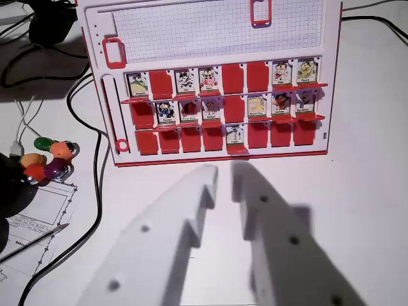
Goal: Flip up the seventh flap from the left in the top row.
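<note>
White table (370, 191) fills most of what we see, and a red and white game board (213, 83) lies flat on it, up near the top of the wrist view. We use the board as our landmark.

On the board we see three rows of little flaps. In the top row, counting from the wrist view's left, the first, third, fourth, seventh and eighth flaps stand up and show small cartoon faces. The second, fifth and sixth lie flat and look plain red. So the seventh flap (281, 73) is up, near the board's right end, just beside the last flap (306, 71). We cannot read the tiny names on the cards.

Above the rows, the board has a white grid panel (191, 29) with a red slider (260, 13) on its top edge.

Below the board is our gripper (224, 182). Its two white fingers (191, 217) point up at the board's bottom edge with a narrow gap between them. They hold nothing and do not touch the board.

Left of the board we see black cables (95, 159), a bunch of bright toys (51, 156), and a sheet of paper (38, 217) with a pen (32, 241) on it.
</note>
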Controlling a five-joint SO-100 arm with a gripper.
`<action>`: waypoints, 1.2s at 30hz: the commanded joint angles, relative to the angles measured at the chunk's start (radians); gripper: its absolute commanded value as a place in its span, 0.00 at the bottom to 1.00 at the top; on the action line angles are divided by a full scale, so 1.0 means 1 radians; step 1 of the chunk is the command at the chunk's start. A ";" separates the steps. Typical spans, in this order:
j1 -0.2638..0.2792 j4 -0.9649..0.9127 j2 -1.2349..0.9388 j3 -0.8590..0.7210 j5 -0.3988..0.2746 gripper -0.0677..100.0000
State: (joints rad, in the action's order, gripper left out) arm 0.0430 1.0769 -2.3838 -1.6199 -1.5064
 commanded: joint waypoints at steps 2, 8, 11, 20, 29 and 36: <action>-0.035 0.041 -0.028 0.144 -0.071 0.02; -0.043 0.041 -0.021 0.149 -0.069 0.02; -0.044 0.043 -0.017 0.150 -0.064 0.02; -0.051 0.087 0.126 0.284 -0.046 0.02; -0.081 0.132 0.360 0.482 -0.029 0.02; -0.114 0.213 0.584 0.686 0.006 0.02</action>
State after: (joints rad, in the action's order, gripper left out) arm -0.0598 1.2855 -1.8500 -1.0815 -1.5079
